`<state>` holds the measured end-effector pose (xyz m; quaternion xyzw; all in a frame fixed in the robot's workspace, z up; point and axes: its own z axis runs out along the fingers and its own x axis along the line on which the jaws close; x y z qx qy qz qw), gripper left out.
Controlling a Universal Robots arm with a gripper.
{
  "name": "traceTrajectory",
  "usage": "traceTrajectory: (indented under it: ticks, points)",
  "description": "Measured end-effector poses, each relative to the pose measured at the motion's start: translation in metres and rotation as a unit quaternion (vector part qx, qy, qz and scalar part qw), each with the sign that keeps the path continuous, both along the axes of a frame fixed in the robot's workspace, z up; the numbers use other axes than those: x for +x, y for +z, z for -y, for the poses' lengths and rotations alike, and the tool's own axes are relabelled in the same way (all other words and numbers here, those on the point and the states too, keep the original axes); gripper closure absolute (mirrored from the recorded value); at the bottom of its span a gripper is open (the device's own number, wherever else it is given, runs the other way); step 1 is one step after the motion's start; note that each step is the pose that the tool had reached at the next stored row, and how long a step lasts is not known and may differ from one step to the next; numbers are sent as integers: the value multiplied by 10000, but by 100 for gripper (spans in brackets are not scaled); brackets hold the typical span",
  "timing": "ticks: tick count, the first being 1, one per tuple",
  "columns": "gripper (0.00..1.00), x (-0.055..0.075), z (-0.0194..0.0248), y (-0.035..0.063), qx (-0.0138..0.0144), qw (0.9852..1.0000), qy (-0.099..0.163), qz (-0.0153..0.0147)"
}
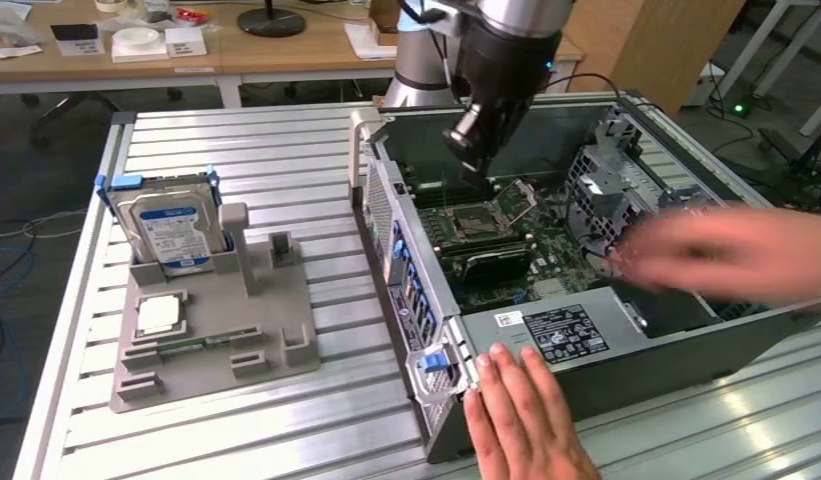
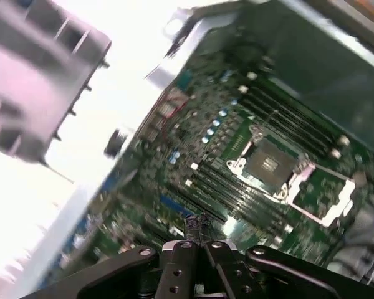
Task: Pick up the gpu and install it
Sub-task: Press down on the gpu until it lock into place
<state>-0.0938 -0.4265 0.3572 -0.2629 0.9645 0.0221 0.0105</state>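
My gripper [image 1: 478, 178] hangs over the open computer case [image 1: 444, 330], above the motherboard's processor socket [image 1: 472, 220]. In the wrist view its fingers [image 2: 196, 225] are shut together with nothing visible between them, pointing at the motherboard [image 2: 237, 180] below. A flat dark card that looks like the gpu [image 1: 490, 262] lies across the motherboard just in front of the socket, apart from the gripper. I cannot tell whether it is seated in a slot.
A person's hand [image 1: 524, 420] rests on the power supply [image 1: 564, 335] at the case's front. Another hand [image 1: 730, 250], blurred, reaches into the case from the exterior view's right. A grey stand [image 1: 217, 340] holds a blue-labelled hard drive [image 1: 173, 225] at the exterior view's left.
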Motion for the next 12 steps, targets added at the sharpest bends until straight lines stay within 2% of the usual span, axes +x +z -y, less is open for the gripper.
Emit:
traceTrajectory:
  ticks: [1, 2, 4, 7, 12]
  points:
    - [89, -27, -23, 33, 1, 9996, -274, -5]
    - [89, -54, -45, 65, 2, 9986, -535, -10]
    - [89, -102, -87, 123, 5, 9948, -1018, -18]
    - [89, -162, -146, 199, 11, 9862, -1657, -29]
    - [89, -232, -220, 293, 20, 9701, -2428, -42]
